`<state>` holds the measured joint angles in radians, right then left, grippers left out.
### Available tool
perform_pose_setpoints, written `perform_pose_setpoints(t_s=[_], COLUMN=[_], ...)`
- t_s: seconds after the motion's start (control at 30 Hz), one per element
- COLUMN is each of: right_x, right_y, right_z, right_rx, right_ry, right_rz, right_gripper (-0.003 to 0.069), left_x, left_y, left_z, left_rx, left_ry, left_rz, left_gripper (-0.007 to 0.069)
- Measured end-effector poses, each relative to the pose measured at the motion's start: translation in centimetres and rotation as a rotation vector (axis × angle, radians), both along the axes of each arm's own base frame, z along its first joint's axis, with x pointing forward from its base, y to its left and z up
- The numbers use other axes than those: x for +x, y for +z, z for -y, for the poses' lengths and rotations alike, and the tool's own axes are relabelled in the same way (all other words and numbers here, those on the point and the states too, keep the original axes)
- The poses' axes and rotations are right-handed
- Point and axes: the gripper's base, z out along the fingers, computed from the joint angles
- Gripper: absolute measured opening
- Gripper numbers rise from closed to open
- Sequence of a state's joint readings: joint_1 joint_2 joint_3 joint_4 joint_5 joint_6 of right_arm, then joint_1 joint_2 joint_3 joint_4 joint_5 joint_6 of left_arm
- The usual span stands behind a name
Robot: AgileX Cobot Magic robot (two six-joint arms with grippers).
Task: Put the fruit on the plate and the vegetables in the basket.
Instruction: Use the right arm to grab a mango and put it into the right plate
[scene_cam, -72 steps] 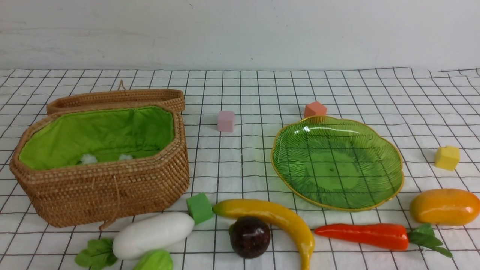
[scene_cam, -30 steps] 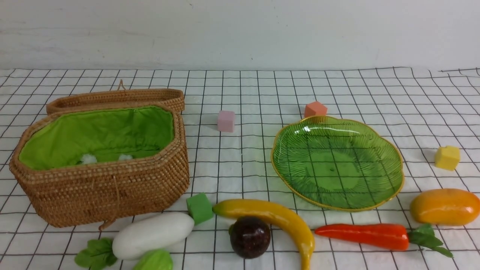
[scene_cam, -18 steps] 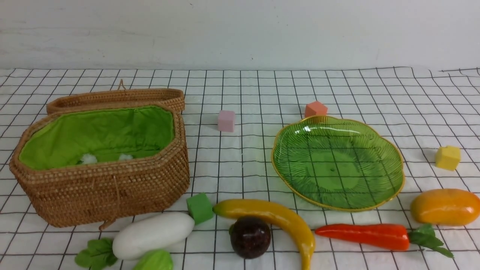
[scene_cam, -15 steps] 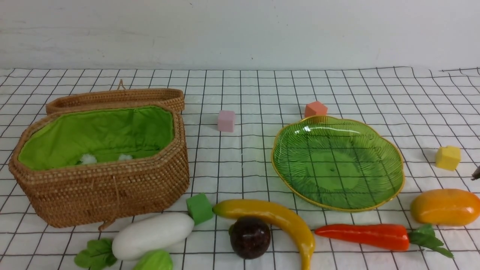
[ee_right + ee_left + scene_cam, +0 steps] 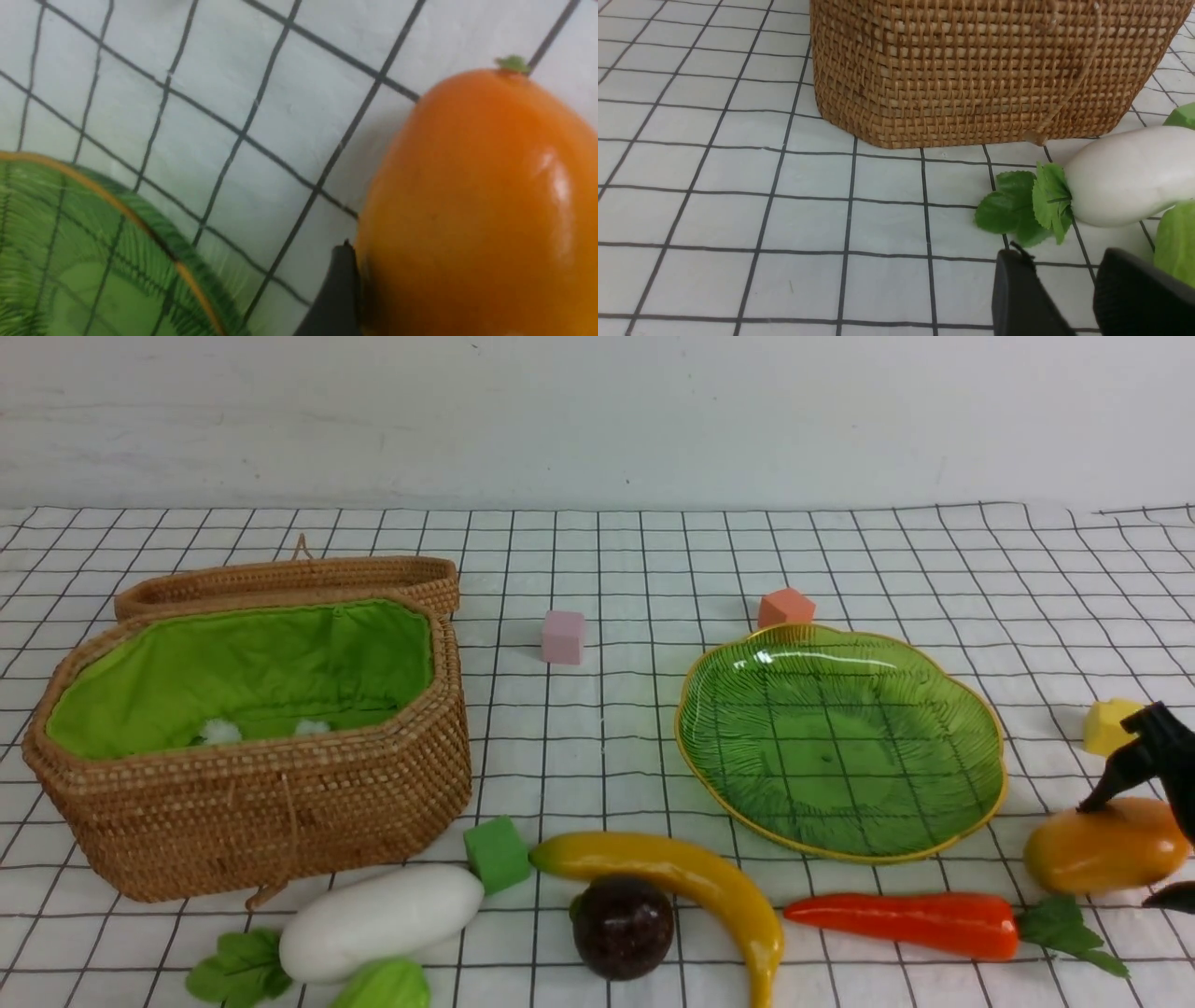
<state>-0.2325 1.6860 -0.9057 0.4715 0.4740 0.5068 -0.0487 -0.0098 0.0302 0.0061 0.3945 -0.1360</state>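
My right gripper comes in from the right edge, open, with its black fingers on either side of the orange mango. In the right wrist view one finger lies right beside the mango. The banana, the purple ball, the carrot, the white radish and a light-green vegetable lie along the front. The green plate and the open basket hold none of them. My left gripper hangs open and empty near the radish's leaves.
Small cubes dot the checked cloth: pink, orange behind the plate, yellow behind my right gripper, green between radish and banana. The basket's lid lies folded back behind it.
My right gripper has come into the front view from the right edge and opened wide over the mango. Nothing else has moved.
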Motion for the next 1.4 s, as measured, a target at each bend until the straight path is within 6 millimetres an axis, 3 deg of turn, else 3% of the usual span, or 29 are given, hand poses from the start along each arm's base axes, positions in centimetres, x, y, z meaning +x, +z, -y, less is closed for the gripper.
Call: perform_pose_setpoints(t_s=[0.13,0.27,0.4,0.47,0.5,0.53,0.57,0.67,0.7,0.8,0.83,0.87,0.9,0.97,1.03,1.07,1.23,1.33,1.4], right_x=[0.4,0.6,0.5,0.0,0.0,-0.3,-0.4,-0.2,-0.2,1.0,1.3,1.4,2.1,3.2,4.2,5.0,6.8,7.1,7.1], right_y=[-1.3,-1.3,-0.7,1.7,1.7,3.7,4.2,9.4,10.0,14.1,14.3,14.5,14.5,13.3,11.6,9.9,4.7,3.3,3.1], right_z=[0.2,0.4,0.3,-0.1,-0.1,-0.4,-0.5,-2.7,-2.9,-7.8,-9.3,-9.4,-11.7,-14.0,-15.0,-15.4,-15.4,-15.4,-15.4], right_rx=[-0.016,-0.067,-0.123,-0.161,-0.162,-0.194,-0.195,-0.286,-0.296,-0.391,-0.399,-0.407,-0.431,-0.432,-0.419,-0.402,-0.39,-0.39,-0.386], right_ry=[0.005,0.076,0.185,0.269,0.274,0.313,0.315,0.461,0.472,0.749,0.828,0.835,0.961,1.057,1.09,1.104,1.125,1.137,1.133], right_rz=[-0.022,-0.003,0.021,0.096,0.098,0.171,0.19,0.405,0.427,0.635,0.664,0.672,0.711,0.712,0.68,0.639,0.504,0.458,0.445], right_gripper=[0.0615,0.0544,0.0542,0.0542,0.0542,0.0542,0.0542,0.0542,0.0542,0.0542,0.0542,0.0542,0.0542,0.0542,0.0542,0.0542,0.0542,0.0551,0.0598], left_x=[0.0,0.0,0.0,0.0,0.0,0.0,0.0,0.0,0.0,0.0,0.0,0.0,0.0,0.0,0.0,0.0,0.0,0.0,0.0], left_y=[0.0,0.0,0.0,0.0,0.0,0.0,0.0,0.0,0.0,0.0,0.0,0.0,0.0,0.0,0.0,0.0,0.0,0.0,0.0], left_z=[0.0,0.0,0.0,0.0,0.0,0.0,0.0,0.0,0.0,0.0,0.0,0.0,0.0,0.0,0.0,0.0,0.0,0.0,0.0], left_rx=[0.0,0.0,0.0,0.0,0.0,0.0,0.0,0.0,0.0,0.0,0.0,0.0,0.0,0.0,0.0,0.0,0.0,0.0,0.0], left_ry=[0.0,0.0,0.0,0.0,0.0,0.0,0.0,0.0,0.0,0.0,0.0,0.0,0.0,0.0,0.0,0.0,0.0,0.0,0.0], left_rz=[0.0,0.0,0.0,0.0,0.0,0.0,0.0,0.0,0.0,0.0,0.0,0.0,0.0,0.0,0.0,0.0,0.0,0.0,0.0], left_gripper=[0.0239,0.0239,0.0239,0.0239,0.0239,0.0239,0.0239,0.0239,0.0239,0.0239,0.0239,0.0239,0.0239,0.0239,0.0239,0.0239,0.0239,0.0239,0.0239])
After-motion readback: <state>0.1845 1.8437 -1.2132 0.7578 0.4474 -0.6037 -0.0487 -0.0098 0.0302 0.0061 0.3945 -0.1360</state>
